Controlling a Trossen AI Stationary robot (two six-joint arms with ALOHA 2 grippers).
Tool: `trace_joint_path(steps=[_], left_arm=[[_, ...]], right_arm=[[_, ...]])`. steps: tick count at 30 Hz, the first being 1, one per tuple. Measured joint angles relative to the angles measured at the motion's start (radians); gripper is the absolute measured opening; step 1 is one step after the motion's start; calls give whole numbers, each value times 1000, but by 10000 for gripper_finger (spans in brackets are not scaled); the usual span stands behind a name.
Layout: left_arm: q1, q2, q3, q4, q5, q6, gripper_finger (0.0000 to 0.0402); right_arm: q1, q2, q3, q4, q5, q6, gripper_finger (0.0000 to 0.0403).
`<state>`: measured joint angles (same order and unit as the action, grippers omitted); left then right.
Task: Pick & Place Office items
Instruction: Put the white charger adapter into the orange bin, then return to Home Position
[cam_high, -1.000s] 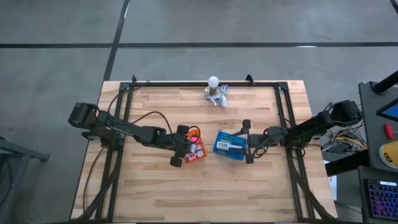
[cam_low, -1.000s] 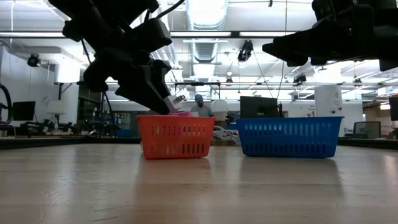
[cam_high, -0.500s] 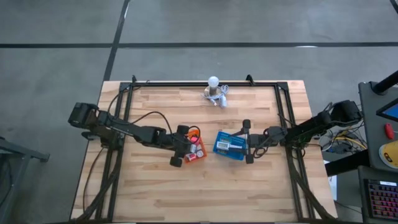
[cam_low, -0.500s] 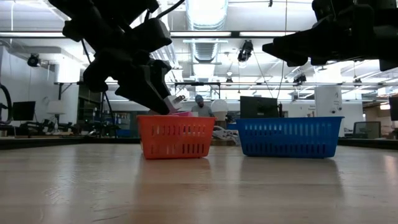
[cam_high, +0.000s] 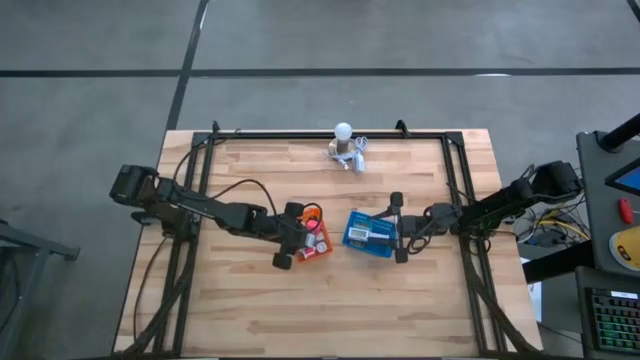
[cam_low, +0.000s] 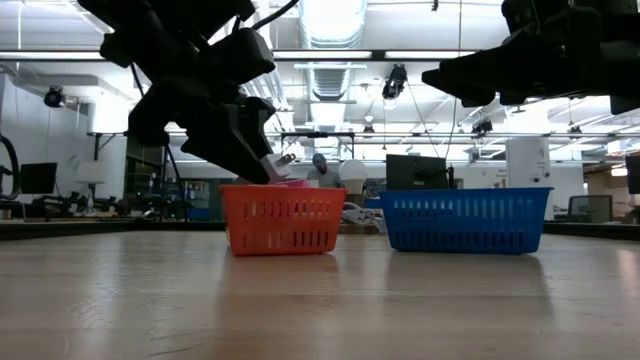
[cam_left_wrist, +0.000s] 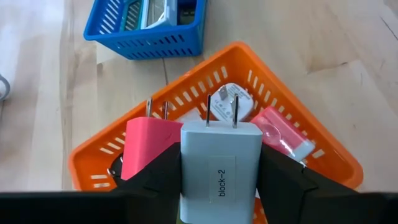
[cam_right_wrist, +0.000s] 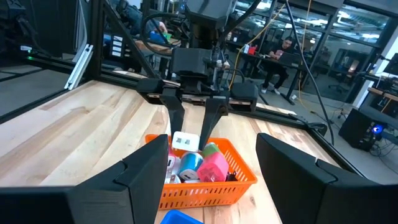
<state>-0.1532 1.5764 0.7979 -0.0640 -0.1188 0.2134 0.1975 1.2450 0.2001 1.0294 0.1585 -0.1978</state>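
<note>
Left gripper (cam_left_wrist: 219, 180) hides charger's (cam_left_wrist: 219, 171) base

Changes entered: none that we can confirm.

- Left gripper (cam_left_wrist: 219, 177), clamped on the white plug block (cam_left_wrist: 219, 155) above the orange tray (cam_left_wrist: 323, 155): we find no shift of place or grip. At most its outline in the low view sits a trace differently, too slight for us to be sure.
- Right gripper (cam_high: 398, 228), fingers apart over the blue tray (cam_high: 352, 247): no shift.
- Tray contents: no piece added, removed or moved.
</note>
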Motion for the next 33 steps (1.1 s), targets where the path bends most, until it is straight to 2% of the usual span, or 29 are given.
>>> trace_joint_path(steps=[15,23,26,33], left_arm=[[0,0,0,-6,34,-10,164],[0,0,-1,-7,34,-57,273],[0,0,-1,-6,34,-65,285],[-4,-14,-1,-8,58,-74,284]], right_arm=[[0,0,0,0,0,0,237],[0,0,0,0,0,0,237],[0,0,0,0,0,0,237],[0,0,0,0,0,2,237]])
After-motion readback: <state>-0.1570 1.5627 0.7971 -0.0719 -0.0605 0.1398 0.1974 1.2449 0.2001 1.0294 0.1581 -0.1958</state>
